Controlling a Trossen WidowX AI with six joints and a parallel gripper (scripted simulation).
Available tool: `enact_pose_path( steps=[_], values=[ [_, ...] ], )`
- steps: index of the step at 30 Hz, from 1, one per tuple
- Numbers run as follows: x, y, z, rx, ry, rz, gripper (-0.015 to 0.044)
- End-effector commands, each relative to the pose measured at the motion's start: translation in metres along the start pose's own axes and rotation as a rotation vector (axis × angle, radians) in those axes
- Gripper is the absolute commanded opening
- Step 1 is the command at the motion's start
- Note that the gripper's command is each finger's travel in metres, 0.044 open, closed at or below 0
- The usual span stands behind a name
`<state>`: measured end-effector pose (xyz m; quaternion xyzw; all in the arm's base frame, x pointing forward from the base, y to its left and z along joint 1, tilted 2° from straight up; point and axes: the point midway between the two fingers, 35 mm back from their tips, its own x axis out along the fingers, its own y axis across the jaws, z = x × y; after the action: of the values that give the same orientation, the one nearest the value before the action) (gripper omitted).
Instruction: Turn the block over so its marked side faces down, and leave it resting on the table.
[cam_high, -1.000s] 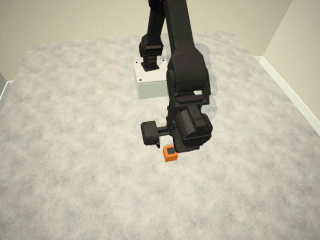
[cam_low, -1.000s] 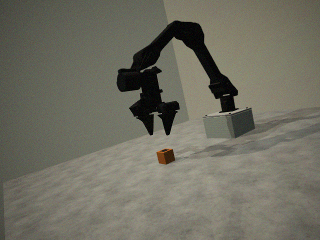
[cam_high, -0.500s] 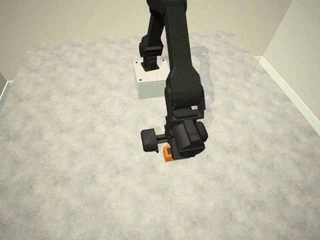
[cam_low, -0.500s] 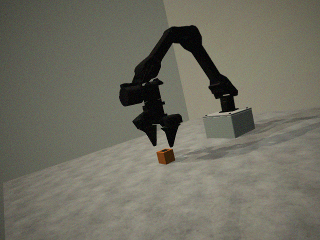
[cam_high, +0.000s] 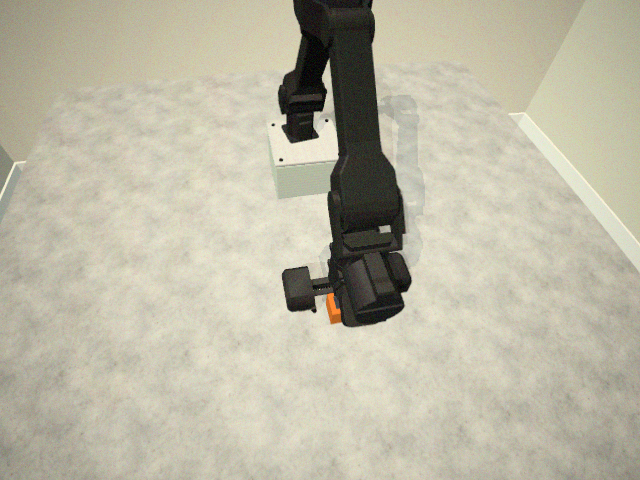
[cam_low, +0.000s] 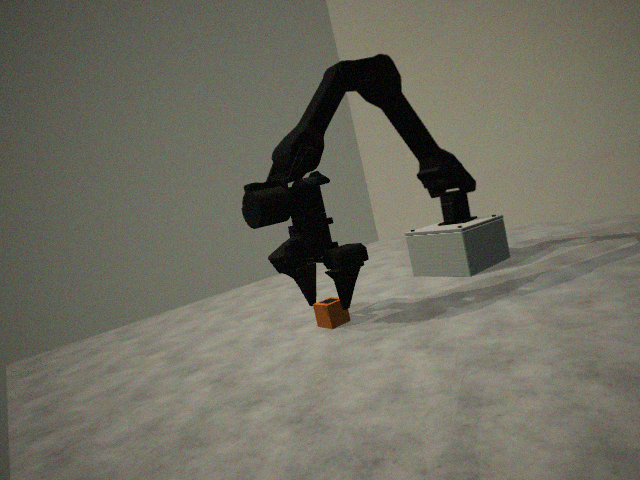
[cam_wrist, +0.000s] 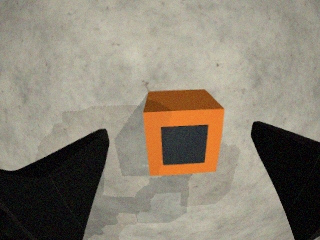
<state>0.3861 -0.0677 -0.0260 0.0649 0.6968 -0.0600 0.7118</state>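
Observation:
The orange block (cam_high: 332, 313) (cam_low: 325, 316) (cam_wrist: 184, 118) rests on the table (cam_high: 206, 387) (cam_low: 310, 403) (cam_wrist: 150, 45). Its marked side, with a dark square (cam_low: 328, 300) (cam_wrist: 184, 145), faces up. My gripper (cam_low: 328, 306) (cam_wrist: 183, 132) points down over the block and is open and empty. In the wrist view the block lies between the lines of the two fingers, with a gap on each side. In the exterior view the fingertips are at about the height of the block's top. In the top view the arm hides part of the block and one finger.
The arm's pale box-shaped base (cam_high: 305, 180) (cam_low: 439, 255) stands on the table behind the block. Walls (cam_high: 155, 41) (cam_low: 155, 129) rise beyond the table's edges. The arm's shadow falls on the table near the block.

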Motion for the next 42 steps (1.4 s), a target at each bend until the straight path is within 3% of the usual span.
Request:
enact_pose_path(
  steps=[1,2,12,29,32,35,42],
  values=[
    [0.007,0.001,-0.002,0.001,0.008,0.003,0.0440],
    [0.007,0.001,-0.002,0.001,0.008,0.003,0.0440],
    [0.007,0.001,-0.002,0.001,0.008,0.003,0.0177],
    [0.007,0.001,-0.002,0.001,0.008,0.003,0.0064],
    [-0.004,0.000,-0.001,0.001,0.007,0.003,0.0000],
    [-0.022,0.000,-0.001,0.001,0.007,0.003,0.0000],
    [-0.020,0.000,0.000,0.001,-0.029,0.003,0.0000]
  ],
)
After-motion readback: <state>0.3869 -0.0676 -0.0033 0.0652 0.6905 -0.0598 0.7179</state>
